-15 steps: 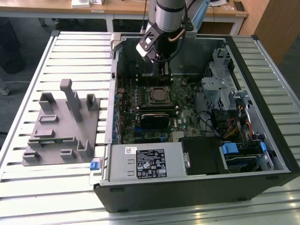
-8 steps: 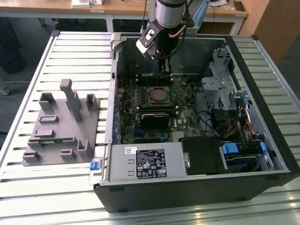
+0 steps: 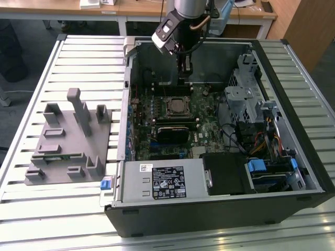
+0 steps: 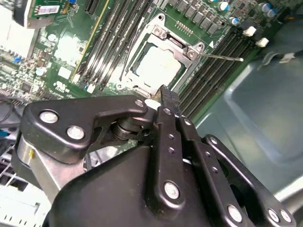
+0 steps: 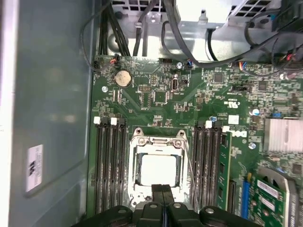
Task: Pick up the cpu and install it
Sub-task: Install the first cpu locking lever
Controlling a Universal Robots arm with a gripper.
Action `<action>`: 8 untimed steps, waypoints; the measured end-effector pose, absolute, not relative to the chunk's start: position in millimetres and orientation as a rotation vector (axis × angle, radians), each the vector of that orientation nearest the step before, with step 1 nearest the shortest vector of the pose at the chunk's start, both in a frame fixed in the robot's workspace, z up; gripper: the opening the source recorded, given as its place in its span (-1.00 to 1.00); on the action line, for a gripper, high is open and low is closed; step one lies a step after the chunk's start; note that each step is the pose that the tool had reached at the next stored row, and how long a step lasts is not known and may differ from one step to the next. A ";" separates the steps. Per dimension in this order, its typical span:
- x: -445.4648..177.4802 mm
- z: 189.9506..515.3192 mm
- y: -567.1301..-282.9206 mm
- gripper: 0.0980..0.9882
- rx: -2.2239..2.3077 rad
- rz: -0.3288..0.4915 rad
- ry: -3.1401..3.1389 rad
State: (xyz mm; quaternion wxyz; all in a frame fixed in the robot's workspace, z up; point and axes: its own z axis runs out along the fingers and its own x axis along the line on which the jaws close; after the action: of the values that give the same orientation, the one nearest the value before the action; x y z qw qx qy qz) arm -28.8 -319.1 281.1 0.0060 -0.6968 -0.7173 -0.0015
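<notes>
Slatted metal table (image 3: 78, 52) under everything, wooden desks (image 3: 141, 8) in bkgd at 12 o'clock. At 9 o'clock, on the exterior view's left: grey fixture plate (image 3: 68, 141) w/ upright pegs and slots, flat on table, just beside open PC case (image 3: 220, 222). Inside case, approx centre: green mobo (image 3: 209, 130), label-topped PSU (image 3: 162, 180) at 6 o'clock of it. Cpu (image 3: 177, 106) lying flat in mobo socket, pale silver top up. Same cpu (image 5: 158, 169) in first wrist view w/ metal frame round it and RAM slots (image 5: 110, 165) on both sides; also in second wrist view (image 4: 158, 66). Gripper (image 3: 182, 81) hanging from arm at 12 o'clock of cpu. In both wrist views, gripper (image 5: 162, 188) (image 4: 168, 97) clenched, fingers pressed together, nothing between them, tips close over socket edge. Contact w/ cpu: can't tell. At 3 o'clock: metal drive cage (image 3: 246, 99), cable bundle (image 3: 261, 141) below it.
</notes>
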 end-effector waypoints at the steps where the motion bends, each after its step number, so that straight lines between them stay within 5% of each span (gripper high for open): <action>1: -28.8 284.8 -319.1 -0.98 -2.181 -0.005 -2.245; 8: -29.4 292.7 -319.1 -0.98 -2.120 -0.005 -2.303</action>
State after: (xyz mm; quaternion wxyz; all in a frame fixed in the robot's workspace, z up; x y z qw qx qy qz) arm -29.4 -319.1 292.7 0.0056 -0.6772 -0.7357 -0.0017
